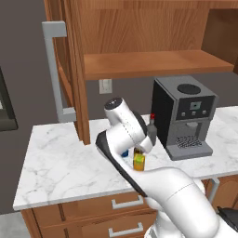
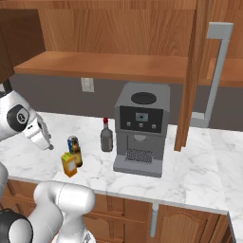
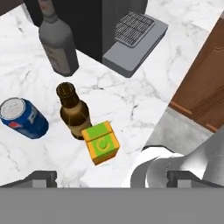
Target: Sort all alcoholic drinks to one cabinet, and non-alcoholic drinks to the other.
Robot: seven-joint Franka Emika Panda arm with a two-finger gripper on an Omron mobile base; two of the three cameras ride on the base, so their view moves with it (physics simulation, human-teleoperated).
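Several drinks stand together on the marble counter point(image 2: 199, 175), left of the coffee machine. The slim brown beer bottle point(image 3: 74, 114) is in the middle, with the yellow-orange juice carton point(image 3: 101, 143) touching its front. The blue soda can point(image 3: 24, 119) stands beside them. The squat grey bottle point(image 3: 57, 41) with a red cap is farther back, by the machine. From the right base view they are the can point(image 2: 72, 141), brown bottle point(image 2: 78, 155), carton point(image 2: 69, 164) and grey bottle point(image 2: 107, 137). My gripper point(image 3: 116, 179) point(image 2: 49, 144) hovers open above and just left of them, holding nothing.
A black and grey coffee machine point(image 2: 141, 128) stands on the counter right of the drinks. Above it is an open wooden cabinet with a bare shelf point(image 1: 153, 62). Its door point(image 1: 69, 69), with a long grey handle point(image 1: 56, 69), stands out over the counter. Drawers point(image 1: 125, 203) sit below the counter's front edge.
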